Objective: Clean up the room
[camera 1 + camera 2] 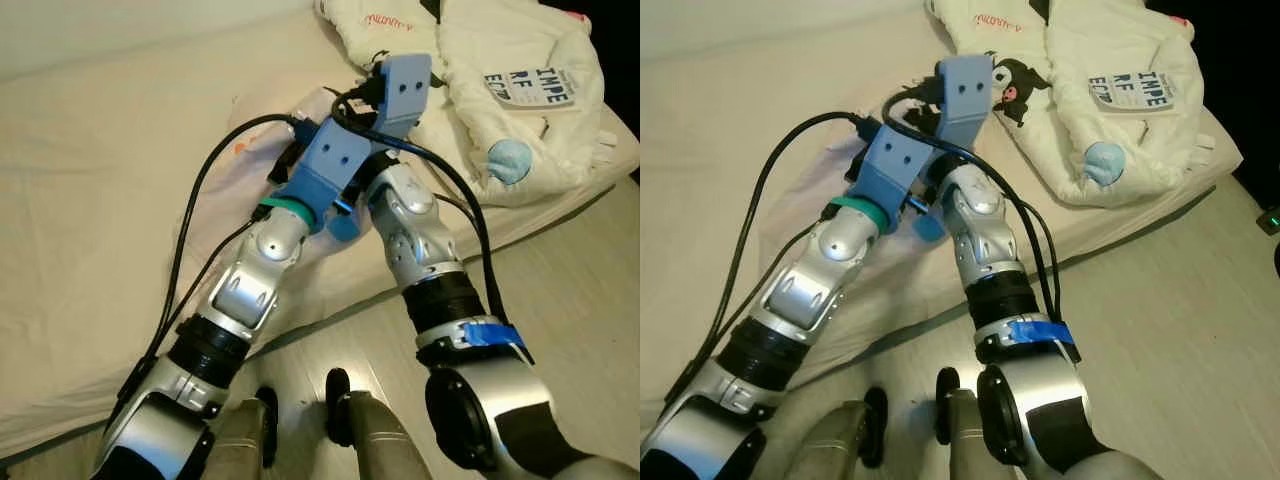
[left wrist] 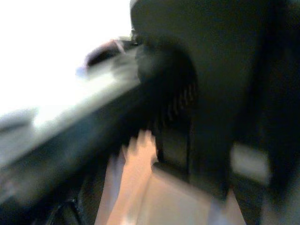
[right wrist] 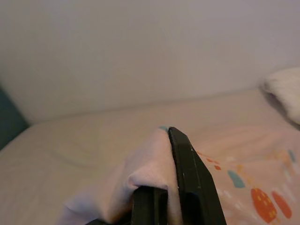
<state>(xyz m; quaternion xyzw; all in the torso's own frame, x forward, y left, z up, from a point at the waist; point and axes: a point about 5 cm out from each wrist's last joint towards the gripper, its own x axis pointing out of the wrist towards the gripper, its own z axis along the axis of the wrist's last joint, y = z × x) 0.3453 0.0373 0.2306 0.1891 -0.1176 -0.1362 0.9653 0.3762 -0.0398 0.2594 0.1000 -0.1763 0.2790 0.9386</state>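
Observation:
A pale pink cloth (image 1: 252,125) with small orange prints lies on the cream bed (image 1: 90,200). Both silver arms reach over it side by side. My right gripper (image 3: 161,164) is shut on a raised fold of the pink cloth (image 3: 140,164), held a little above the sheet. From the head, its blue wrist mount (image 1: 402,88) hides its fingers. My left gripper (image 1: 287,160) sits just left of it, over the same cloth. The left wrist view is blurred; pink fabric (image 2: 136,164) lies close against dark parts of that gripper.
A white hooded jacket (image 1: 520,90) with printed patches lies crumpled on the bed's far right corner. The bed's edge (image 1: 330,310) runs diagonally in front of me, with grey floor (image 1: 590,290) to the right. A pale wall (image 3: 140,47) rises behind the bed.

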